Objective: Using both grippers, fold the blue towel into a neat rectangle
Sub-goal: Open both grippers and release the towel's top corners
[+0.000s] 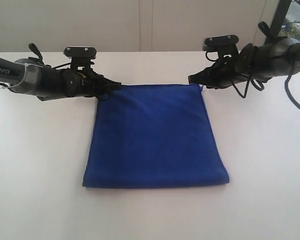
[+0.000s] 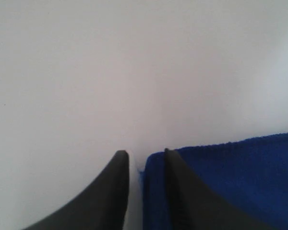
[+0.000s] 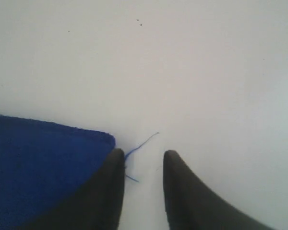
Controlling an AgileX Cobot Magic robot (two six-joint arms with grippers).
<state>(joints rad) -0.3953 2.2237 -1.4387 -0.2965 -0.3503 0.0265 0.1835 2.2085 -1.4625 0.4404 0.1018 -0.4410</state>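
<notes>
The blue towel [image 1: 155,135] lies spread flat on the white table [image 1: 35,175], roughly rectangular. My left gripper [image 1: 116,86] sits low at the towel's far left corner. In the left wrist view its jaws [image 2: 144,153] stand apart: the towel's corner [image 2: 240,172] lies against one finger [image 2: 182,191], with a strip of bare table before the other. My right gripper [image 1: 192,79] is at the far right corner. Its jaws [image 3: 143,153] are open, the towel [image 3: 38,163] lies outside one finger, and only a loose blue thread [image 3: 144,143] reaches into the gap.
A pale wall [image 1: 140,25] runs behind the table's far edge. Black cables [image 1: 295,100] hang from the right arm at the right side. A dark window frame [image 1: 281,20] stands at the back right.
</notes>
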